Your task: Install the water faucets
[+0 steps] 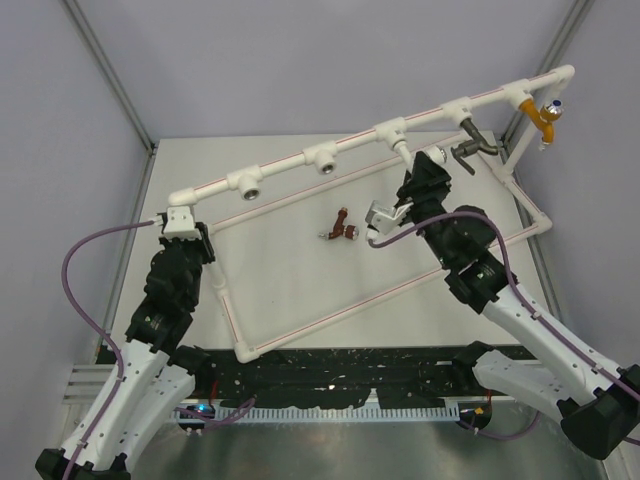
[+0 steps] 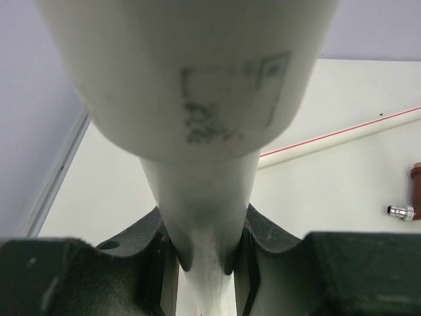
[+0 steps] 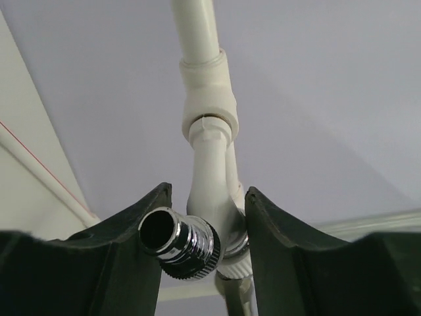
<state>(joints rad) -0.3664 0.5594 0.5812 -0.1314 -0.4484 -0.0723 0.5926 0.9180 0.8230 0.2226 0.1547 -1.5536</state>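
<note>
My right gripper (image 1: 408, 186) is closing on the white faucet (image 3: 212, 197), jaws on either side of its body (image 3: 208, 232). The faucet's chrome spout (image 3: 179, 242) points to the left, and its top stands in the white tee socket (image 3: 208, 92) of the raised pipe (image 1: 360, 143). The reddish-brown faucet (image 1: 340, 228) lies loose on the table inside the frame; it also shows at the right edge of the left wrist view (image 2: 415, 184). My left gripper (image 1: 182, 226) is shut on the white pipe (image 2: 204, 197) at the frame's left corner (image 2: 207, 258).
Further right on the raised pipe sit a grey faucet (image 1: 470, 146) and an orange one (image 1: 545, 116). Two open tee sockets (image 1: 248, 184) (image 1: 324, 160) lie to the left. The low pipe frame (image 1: 330, 318) rings the table's middle.
</note>
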